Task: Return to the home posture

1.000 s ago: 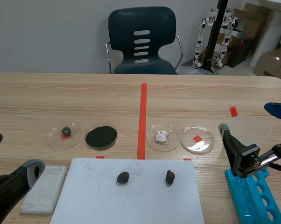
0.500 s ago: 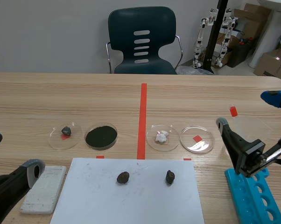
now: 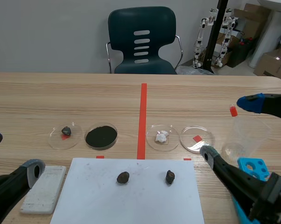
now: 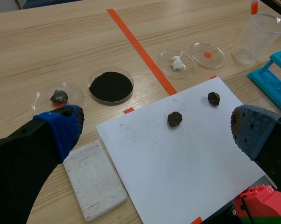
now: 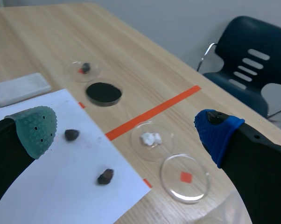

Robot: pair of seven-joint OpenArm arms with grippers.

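Left gripper [image 4: 155, 133] sits spread wide and empty, well above the table near the white slab [image 3: 44, 188], and right gripper [image 5: 126, 130] is likewise spread and empty beside the clear plastic cup [image 3: 245, 135] and blue tube rack [image 3: 252, 169]; nothing needs grasping, I judge, but that light cup would tip easily.

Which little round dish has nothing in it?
The dish nearest the clear cup. Only a red tape mark shows through it; the others hold a stone, black powder and a white lump.
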